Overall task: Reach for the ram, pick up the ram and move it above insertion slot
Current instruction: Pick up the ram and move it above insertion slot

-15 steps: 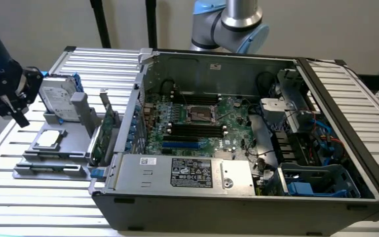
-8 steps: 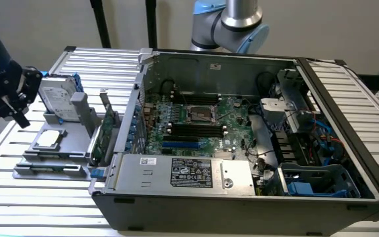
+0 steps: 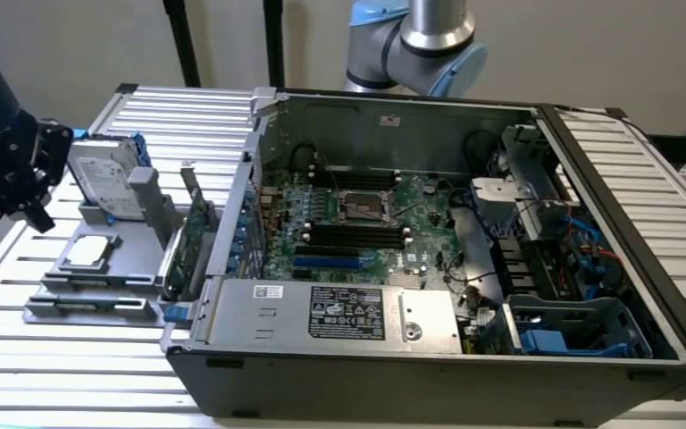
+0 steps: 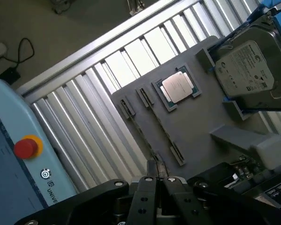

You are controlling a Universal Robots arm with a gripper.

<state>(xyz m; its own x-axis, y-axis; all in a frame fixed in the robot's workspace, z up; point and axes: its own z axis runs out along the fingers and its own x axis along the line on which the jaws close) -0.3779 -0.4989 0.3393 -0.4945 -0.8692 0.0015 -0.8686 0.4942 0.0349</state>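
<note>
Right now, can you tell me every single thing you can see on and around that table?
Computer case: one, dark grey, open, on the table, towards the exterior view's right.
Table: one, silver, ribbed, under everything.
Tray: one, grey, on the table beside the case.
Hard drive: one, silver, propped in the tray.
Processor chip: one, silver, flat in the tray.
Memory stick: one, thin, dark, on its edge in the tray.
Card: one, green, upright between tray and case.
Red button: one, on a blue-grey box past the table.
Robot arm: one, silver and blue, behind the case.
Gripper: one, black, shut, over the tray's edge.
</note>
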